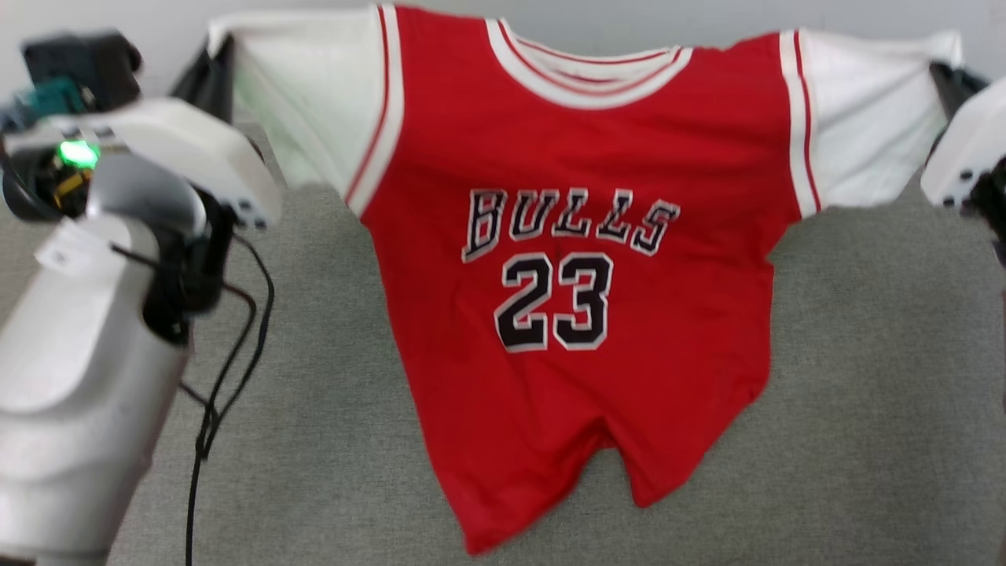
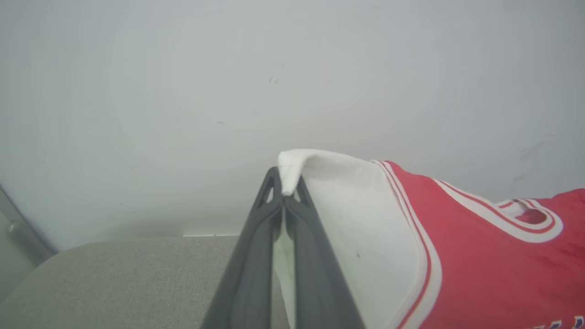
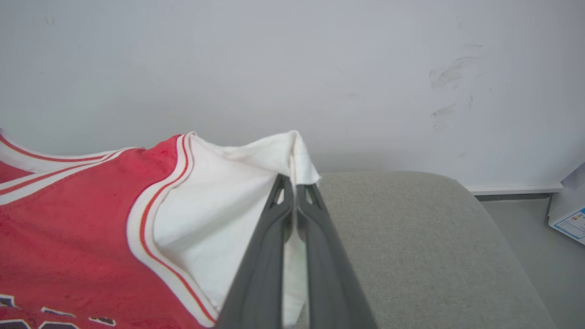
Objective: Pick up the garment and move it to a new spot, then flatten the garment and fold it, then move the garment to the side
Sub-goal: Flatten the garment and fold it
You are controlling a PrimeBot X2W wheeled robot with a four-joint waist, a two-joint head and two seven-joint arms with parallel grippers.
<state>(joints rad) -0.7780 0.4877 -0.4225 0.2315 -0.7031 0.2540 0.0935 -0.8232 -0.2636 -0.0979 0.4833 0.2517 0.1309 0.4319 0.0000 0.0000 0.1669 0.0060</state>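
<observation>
Head view — garment [image 1: 574, 275] aloft between left hand [image 2: 284, 183], right hand [image 3: 295, 183]

A surface covered in grey woven fabric [image 1: 864, 393], rounded at its corners, spreads across the near ground. At its far side stands a plain pale grey wall [image 2: 183, 91], softly and evenly lit, with dark scuff marks [image 3: 450, 73] toward the right. A white skirting strip [image 3: 512, 188] runs along the wall's foot above a grey floor [image 3: 530, 228], where a white carton with blue print [image 3: 569, 219] sits at the right.
</observation>
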